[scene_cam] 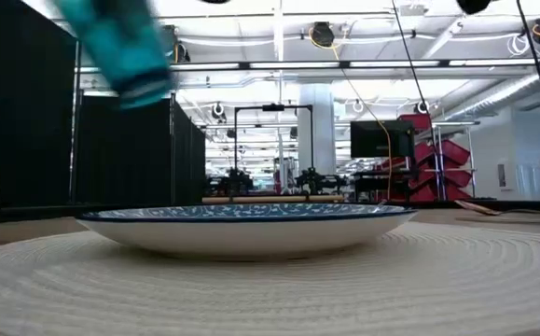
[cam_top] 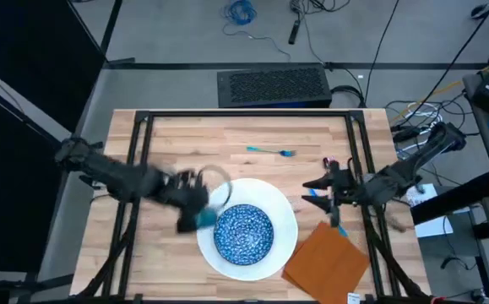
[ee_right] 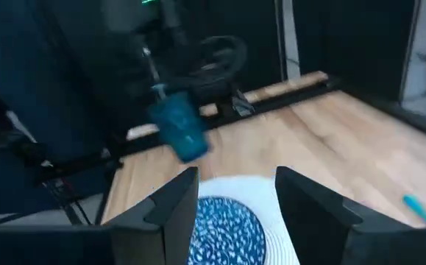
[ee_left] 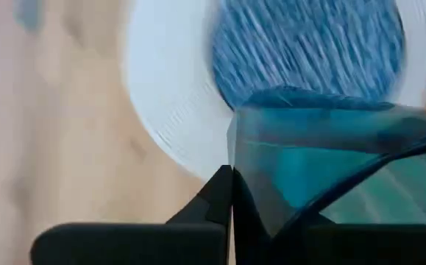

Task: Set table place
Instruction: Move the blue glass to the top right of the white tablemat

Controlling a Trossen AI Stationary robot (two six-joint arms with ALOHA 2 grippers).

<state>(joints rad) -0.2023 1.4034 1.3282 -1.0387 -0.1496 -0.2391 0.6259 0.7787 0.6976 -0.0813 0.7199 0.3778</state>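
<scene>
Two arms are over the worktop [cam_top: 185, 139], and the left claw [cam_top: 195, 215] is the busy one: it hangs at about nine o'clock of the white plate [cam_top: 282, 241], pinching the small teal cup [cam_top: 202, 219] between its fingers, the cup lifted clear of the wood and tilted. From across the room the cup shows leaning in the air above the bowl's left rim, and the left wrist camera has its glassy teal wall filling the space between the fingers. My worry is that lean: if the claw lets go while the cup is canted, it will likely tip and roll, or clip the plate's edge and rattle the bowl. A grip that slackens in the air would drop it onto the crockery. The blue speckled bowl [cam_top: 244, 234] sits centred on the plate and holds nothing I can see; whether the cup holds anything I cannot tell. The right claw [cam_top: 328, 194] waits at about three o'clock of the plate with its fingers spread and nothing between them, just above the orange-brown napkin [cam_top: 327, 262], which lies at roughly four o'clock of the plate. One slim teal piece of cutlery [cam_top: 269, 151] lies alone at twelve o'clock, well apart from the plate.
</scene>
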